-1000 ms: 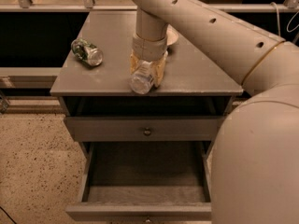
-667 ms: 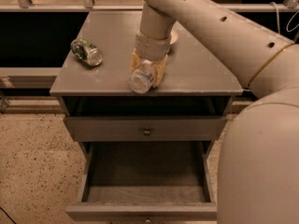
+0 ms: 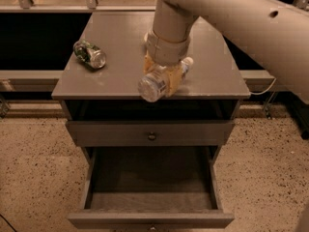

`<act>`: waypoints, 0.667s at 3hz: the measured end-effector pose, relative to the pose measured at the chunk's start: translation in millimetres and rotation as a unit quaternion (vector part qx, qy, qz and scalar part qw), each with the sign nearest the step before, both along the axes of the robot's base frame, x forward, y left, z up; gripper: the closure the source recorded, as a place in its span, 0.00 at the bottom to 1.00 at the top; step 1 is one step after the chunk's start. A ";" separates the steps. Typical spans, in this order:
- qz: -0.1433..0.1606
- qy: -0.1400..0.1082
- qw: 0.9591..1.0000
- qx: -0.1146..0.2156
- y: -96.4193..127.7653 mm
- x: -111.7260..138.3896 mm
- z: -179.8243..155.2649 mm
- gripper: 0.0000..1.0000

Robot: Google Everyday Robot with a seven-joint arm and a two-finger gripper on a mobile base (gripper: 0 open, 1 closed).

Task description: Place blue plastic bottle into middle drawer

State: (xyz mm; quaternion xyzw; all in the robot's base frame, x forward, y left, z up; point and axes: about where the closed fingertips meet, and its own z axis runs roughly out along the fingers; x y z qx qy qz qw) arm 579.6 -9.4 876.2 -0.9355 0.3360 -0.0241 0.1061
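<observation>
As I log this moment, count of the task's things: one blue plastic bottle (image 3: 153,85), one middle drawer (image 3: 149,219).

Count of the rest: one can (image 3: 90,54), one upper drawer front (image 3: 111,133) with one small round knob (image 3: 152,136), one cabinet top (image 3: 120,37).

Pincer: my gripper (image 3: 164,76) hangs over the front middle of the cabinet top, wrist pointing down, clamped across the body of the blue plastic bottle.

Bottle: it lies on its side in my grip, its wide clear base facing the camera and just over the front edge of the cabinet top. Its white cap (image 3: 188,61) points back and to the right. I cannot tell whether the bottle touches the cabinet top or is held just above it.

Drawer: the middle drawer is pulled well out toward the camera, below the bottle. Its plain grey floor is in shadow.

Surroundings: the can lies on its side near the left edge of the cabinet top, well apart from my gripper. The upper drawer front is shut and sits between the cabinet top's front edge and the open drawer. My arm (image 3: 231,13) crosses the upper right. Speckled floor (image 3: 34,178) lies on both sides of the cabinet.
</observation>
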 end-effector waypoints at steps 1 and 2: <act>-0.085 0.024 0.996 -0.008 -8.7 -41.4 -29.5 1.00; -0.172 0.086 0.980 0.050 -10.9 -84.1 -88.6 1.00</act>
